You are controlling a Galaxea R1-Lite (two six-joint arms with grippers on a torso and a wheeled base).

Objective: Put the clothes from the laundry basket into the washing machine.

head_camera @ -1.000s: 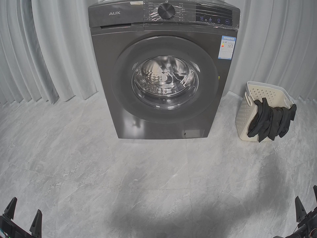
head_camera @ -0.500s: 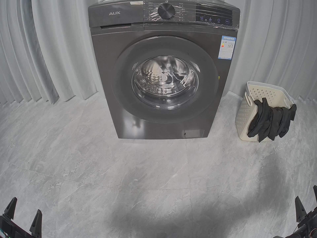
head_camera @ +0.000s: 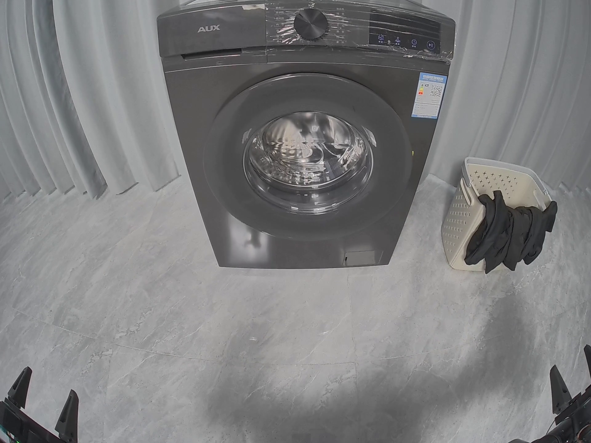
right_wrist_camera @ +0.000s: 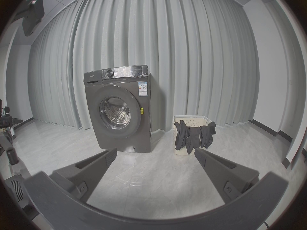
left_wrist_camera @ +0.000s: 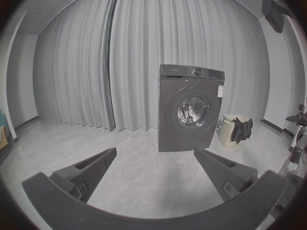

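The dark grey washing machine (head_camera: 308, 130) stands against the curtain, its round glass door (head_camera: 308, 161) shut. To its right on the floor sits the cream laundry basket (head_camera: 458, 216), with dark clothes (head_camera: 511, 232) draped over its front rim. My left gripper (head_camera: 46, 392) is low at the near left, open and holding nothing. My right gripper (head_camera: 571, 370) is low at the near right, also open and holding nothing. Both are well short of the machine and basket. The left wrist view has the open gripper (left_wrist_camera: 154, 150) facing the machine (left_wrist_camera: 190, 109); the right wrist view has its open gripper (right_wrist_camera: 155, 150) facing the clothes (right_wrist_camera: 193, 134).
Pale curtains (head_camera: 92, 81) hang behind and beside the machine. Grey marble-look floor tiles (head_camera: 277, 327) stretch bare between me and the machine. A wall with a dark skirting (right_wrist_camera: 265, 128) lies off to the right of the basket.
The whole head picture has shifted: machine and basket now look slightly larger and lower, so the camera has moved closer. Both grippers keep their places and stay open.
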